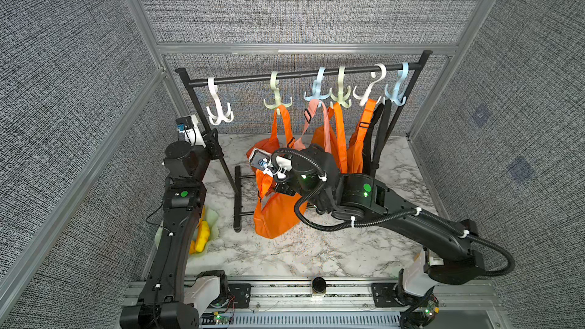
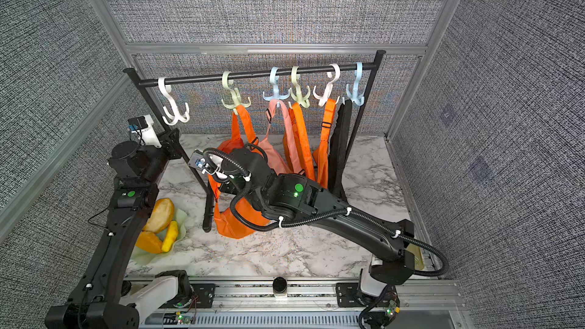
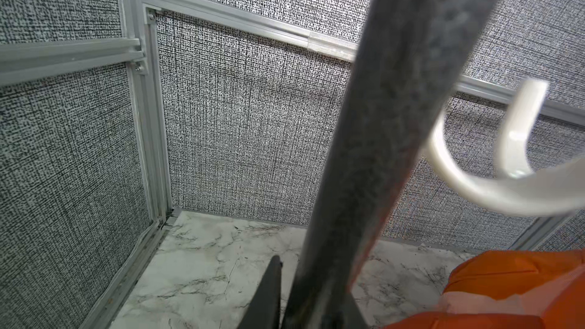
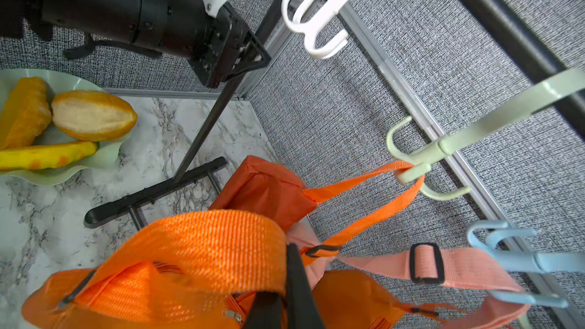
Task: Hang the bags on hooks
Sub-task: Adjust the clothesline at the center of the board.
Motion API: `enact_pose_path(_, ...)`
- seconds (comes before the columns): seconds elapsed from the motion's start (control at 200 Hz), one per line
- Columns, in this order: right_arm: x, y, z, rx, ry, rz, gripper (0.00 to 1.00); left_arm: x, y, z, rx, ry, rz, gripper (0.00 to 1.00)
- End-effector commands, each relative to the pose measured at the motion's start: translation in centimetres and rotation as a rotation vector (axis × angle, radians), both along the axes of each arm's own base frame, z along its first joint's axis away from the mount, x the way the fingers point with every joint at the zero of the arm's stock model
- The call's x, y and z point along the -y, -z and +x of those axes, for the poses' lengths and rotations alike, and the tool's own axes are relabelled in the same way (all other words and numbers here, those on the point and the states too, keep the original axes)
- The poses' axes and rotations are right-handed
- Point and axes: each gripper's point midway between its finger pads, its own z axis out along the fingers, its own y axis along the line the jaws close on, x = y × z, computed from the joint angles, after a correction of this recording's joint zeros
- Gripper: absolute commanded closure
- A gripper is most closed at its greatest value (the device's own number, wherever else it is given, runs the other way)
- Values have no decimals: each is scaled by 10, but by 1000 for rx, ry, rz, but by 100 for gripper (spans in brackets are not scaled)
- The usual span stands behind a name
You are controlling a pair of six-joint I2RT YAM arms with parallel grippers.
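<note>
Both top views high, looking down at rack, L wrist tight on post, R wrist over strap

A rack is standing at the table's back edge, bags hanging on its hooks, a plate lying near the front-left corner.
</note>
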Motion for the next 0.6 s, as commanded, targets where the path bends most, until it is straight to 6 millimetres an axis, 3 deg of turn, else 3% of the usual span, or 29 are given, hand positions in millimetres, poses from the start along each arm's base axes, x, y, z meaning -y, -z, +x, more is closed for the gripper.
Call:
enact_pose_path(0.0,-6,-25,8,81,1,44,100,8,-27,-11,92,41,-64,82)
enact_pose_path(0.24,-14,-49,25,141,1,129,100,9,-26,-31,101,47,-76,82)
enact_pose_path(0.415,-28,-64,25,165,-66,200,100,10,-25,-41,102,51,-81,78)
enact_pose_path(0.485,-36,-68,24,181,-89,219,100,9,-26,-45,97,43,-85,64)
enact_pose_path(0.59,-43,-74,28,199,-99,244,100,5,-28,-52,86,19,-86,30)
